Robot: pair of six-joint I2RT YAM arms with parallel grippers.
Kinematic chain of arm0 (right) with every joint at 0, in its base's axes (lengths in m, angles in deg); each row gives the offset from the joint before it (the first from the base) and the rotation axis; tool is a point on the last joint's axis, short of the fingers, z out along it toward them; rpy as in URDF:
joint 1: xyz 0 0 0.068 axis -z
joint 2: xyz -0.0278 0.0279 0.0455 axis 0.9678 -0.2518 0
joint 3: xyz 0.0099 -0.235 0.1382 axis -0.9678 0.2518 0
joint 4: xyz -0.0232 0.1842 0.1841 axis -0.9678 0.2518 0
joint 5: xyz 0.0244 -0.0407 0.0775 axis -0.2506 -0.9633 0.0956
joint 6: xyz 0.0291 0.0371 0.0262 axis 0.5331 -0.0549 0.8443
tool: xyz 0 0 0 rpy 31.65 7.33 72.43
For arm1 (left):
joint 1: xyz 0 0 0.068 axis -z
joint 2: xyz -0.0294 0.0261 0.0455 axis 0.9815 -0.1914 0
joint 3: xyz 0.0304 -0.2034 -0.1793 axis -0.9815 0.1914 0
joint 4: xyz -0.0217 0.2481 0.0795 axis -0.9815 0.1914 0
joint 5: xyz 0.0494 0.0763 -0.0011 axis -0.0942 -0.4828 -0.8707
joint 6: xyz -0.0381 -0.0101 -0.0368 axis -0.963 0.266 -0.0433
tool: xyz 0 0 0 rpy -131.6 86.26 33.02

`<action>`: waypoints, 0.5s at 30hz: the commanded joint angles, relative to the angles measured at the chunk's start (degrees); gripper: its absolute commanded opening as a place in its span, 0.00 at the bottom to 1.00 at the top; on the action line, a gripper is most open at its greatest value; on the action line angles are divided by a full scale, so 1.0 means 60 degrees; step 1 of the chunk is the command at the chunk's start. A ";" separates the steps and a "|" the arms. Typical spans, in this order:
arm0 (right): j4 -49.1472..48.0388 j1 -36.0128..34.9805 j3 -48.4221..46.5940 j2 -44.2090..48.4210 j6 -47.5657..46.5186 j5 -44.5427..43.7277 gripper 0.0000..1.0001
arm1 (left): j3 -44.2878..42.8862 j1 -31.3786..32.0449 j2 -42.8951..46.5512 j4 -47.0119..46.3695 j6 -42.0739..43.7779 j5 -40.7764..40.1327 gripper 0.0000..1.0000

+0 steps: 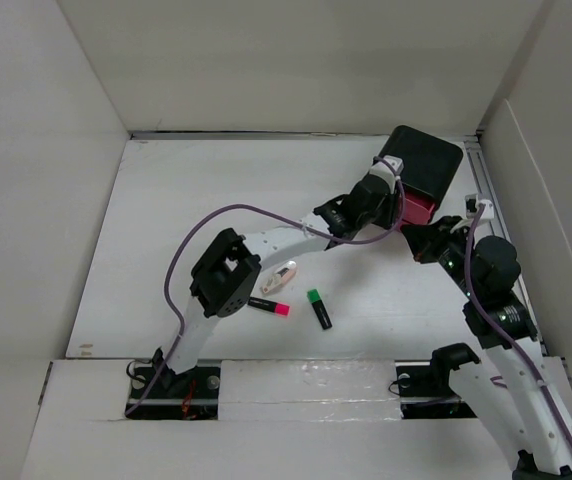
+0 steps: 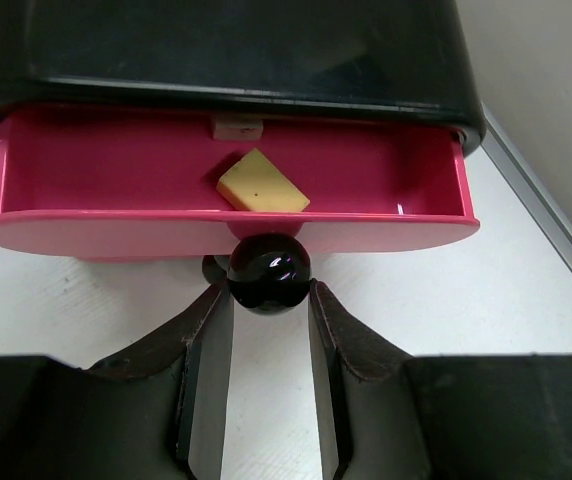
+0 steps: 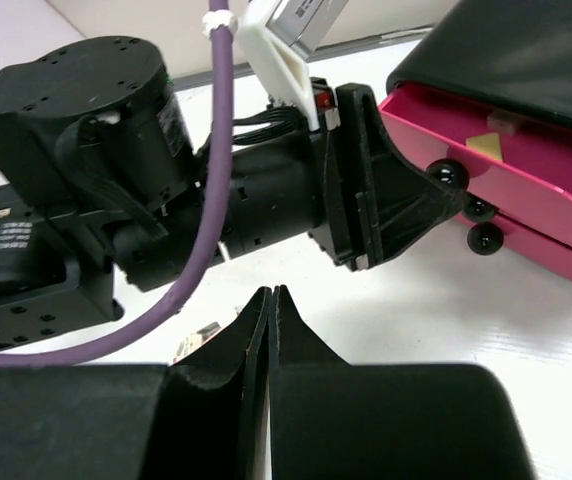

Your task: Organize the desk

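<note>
my left gripper (image 2: 269,305) pinches black knob (image 2: 269,272), frame centre | my right gripper (image 3: 271,300) closed, empty | I'd move pink drawer (image 2: 66,225) straight, no twisting

The bench (image 1: 166,200) is a large flat white top, matte and plain, lying level. White walls (image 1: 296,60) stand along its far and side edges; a metal rail (image 1: 475,165) runs along its right edge.

White desk (image 1: 166,230) bears black drawer box (image 1: 428,160); well left of box, nearer side: pink-capped marker (image 1: 269,306), green-capped marker (image 1: 319,309), small white object (image 1: 280,279)
</note>
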 commanded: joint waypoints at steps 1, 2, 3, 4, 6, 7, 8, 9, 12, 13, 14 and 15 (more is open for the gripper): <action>-0.0361 -0.0062 -0.0537 0.0025 0.0064 -0.0129 0.02 | -0.0853 -0.0161 -0.0014 -0.0627 0.0193 -0.0256 0.09; -0.0433 -0.0062 -0.0567 0.0025 0.0094 -0.0143 0.02 | -0.0927 -0.0161 -0.0088 -0.0627 0.0222 -0.0271 0.09; -0.0448 -0.0062 -0.0596 0.0025 0.0123 -0.0143 0.02 | -0.1072 -0.0248 -0.0147 -0.0641 0.0237 -0.0315 0.09; -0.0463 -0.0062 -0.0640 0.0011 0.0109 -0.0158 0.02 | -0.1146 -0.0249 -0.0278 -0.0641 0.0252 -0.0330 0.09; -0.0478 -0.0062 -0.0758 -0.0019 0.0152 -0.0202 0.02 | -0.1499 -0.0249 -0.0484 -0.0641 0.0266 -0.0344 0.10; -0.0492 -0.0062 -0.0801 -0.0019 0.0167 -0.0231 0.02 | -0.1586 -0.0249 -0.0557 -0.0656 0.0266 -0.0388 0.09; -0.0507 -0.0062 -0.0816 -0.0019 0.0167 -0.0231 0.02 | -0.1789 -0.0249 -0.0630 -0.0670 0.0266 -0.0403 0.09; -0.0522 -0.0062 -0.0816 -0.0019 0.0167 -0.0246 0.03 | -0.1879 -0.0249 -0.0747 -0.0685 0.0281 -0.0432 0.10; -0.0580 -0.0062 -0.0802 -0.0062 0.0211 -0.0260 0.03 | -0.2172 -0.0249 -0.0967 -0.0714 0.0325 -0.0520 0.10; -0.0580 -0.0062 -0.0802 -0.0048 0.0211 -0.0260 0.03 | -0.2230 -0.0249 -0.1026 -0.0714 0.0354 -0.0578 0.11; -0.0580 -0.0062 -0.0802 -0.0048 0.0211 -0.0260 0.03 | -0.2361 -0.0249 -0.1070 -0.0714 0.0369 -0.0622 0.12; -0.0595 -0.0062 -0.0802 -0.0062 0.0211 -0.0275 0.03 | -0.2377 -0.0249 -0.1143 -0.0758 0.0383 -0.0652 0.12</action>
